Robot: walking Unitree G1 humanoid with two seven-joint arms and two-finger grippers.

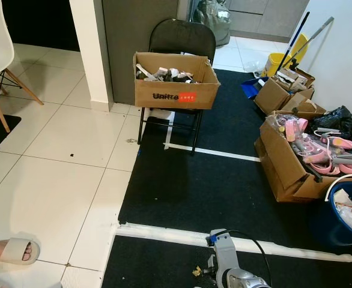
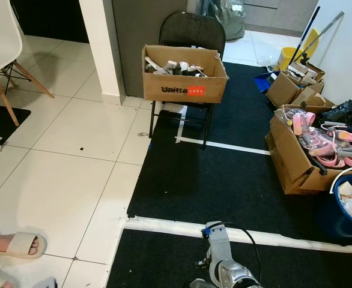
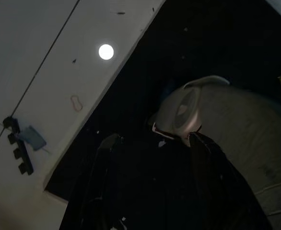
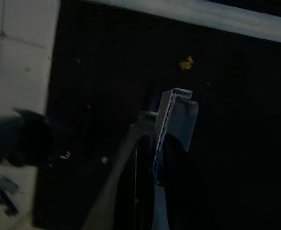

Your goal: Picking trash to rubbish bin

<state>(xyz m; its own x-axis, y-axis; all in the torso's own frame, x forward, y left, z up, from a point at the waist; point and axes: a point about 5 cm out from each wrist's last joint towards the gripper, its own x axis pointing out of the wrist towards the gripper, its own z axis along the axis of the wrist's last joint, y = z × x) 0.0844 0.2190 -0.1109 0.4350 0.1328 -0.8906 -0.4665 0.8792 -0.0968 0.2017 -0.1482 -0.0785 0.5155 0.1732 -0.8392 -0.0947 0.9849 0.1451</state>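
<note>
Right up close, the robot's silver arm (image 1: 227, 264) pokes in at the near edge over the black mat (image 1: 212, 180). Its right hand (image 4: 155, 163) is pinched narrow on a flat white strip of trash (image 4: 175, 120), held just above the mat. Bit of yellowish scrap (image 1: 196, 271) sits on the mat just left of the arm. Left hand (image 3: 152, 158) hangs low with its fingers spread wide, nothing between them.

Blue rubbish bin (image 1: 344, 219) is at the near right, with white trash already in it. Farther back on the right, an open cardboard box (image 1: 287, 165) is full of pink stuff. Far center, a Unitree box (image 1: 175, 81) rides on a black folding chair (image 1: 182, 42). Near left, someone's foot in a beige slipper (image 1: 14, 251) is on the white tiles.
</note>
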